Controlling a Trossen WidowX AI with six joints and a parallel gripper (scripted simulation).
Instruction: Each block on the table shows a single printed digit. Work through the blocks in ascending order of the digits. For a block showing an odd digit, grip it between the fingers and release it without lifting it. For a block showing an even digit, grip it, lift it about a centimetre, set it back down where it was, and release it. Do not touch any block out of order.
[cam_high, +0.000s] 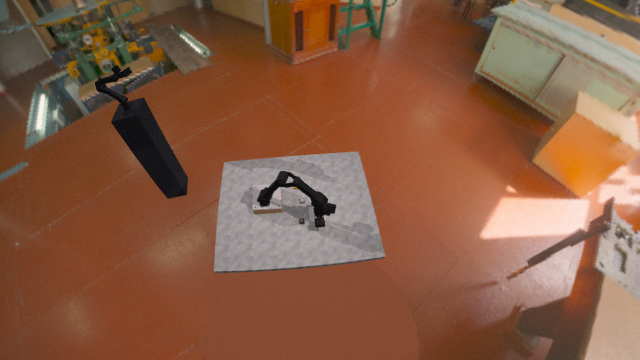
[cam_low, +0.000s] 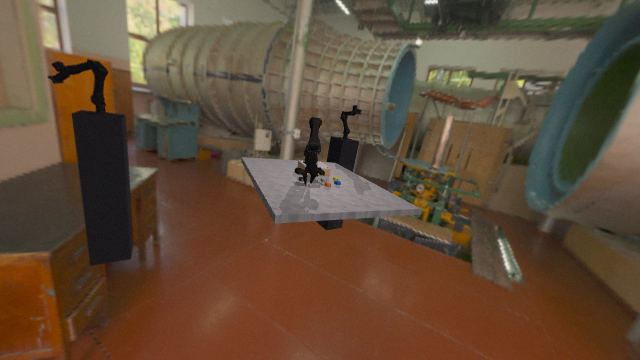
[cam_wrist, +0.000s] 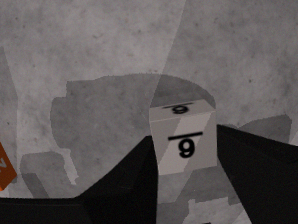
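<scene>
A white block (cam_wrist: 165, 162) stands between my fingers in the wrist view. It shows a digit with a bar above it, which reads as an upside-down underlined 6. My gripper (cam_wrist: 183, 138) (cam_low: 308, 183) is shut on this block, with a finger against each side. I cannot tell whether its underside touches the table. An orange block (cam_wrist: 5, 172) (cam_low: 328, 184) with a partly cut-off digit lies left of the gripper in the wrist view. A blue block (cam_low: 337, 183) and a yellow block (cam_low: 336, 178) (cam_high: 295, 188) are small in the top and exterior views, their digits unreadable.
The grey table top (cam_high: 250, 250) (cam_low: 350, 207) carries the arm's base plate (cam_high: 267, 210). A small pale block (cam_high: 301, 201) and a small dark-looking block (cam_high: 301, 221) lie between the base and the gripper. Other arms stand on dark pillars (cam_high: 152, 150) (cam_low: 103, 185) off the table.
</scene>
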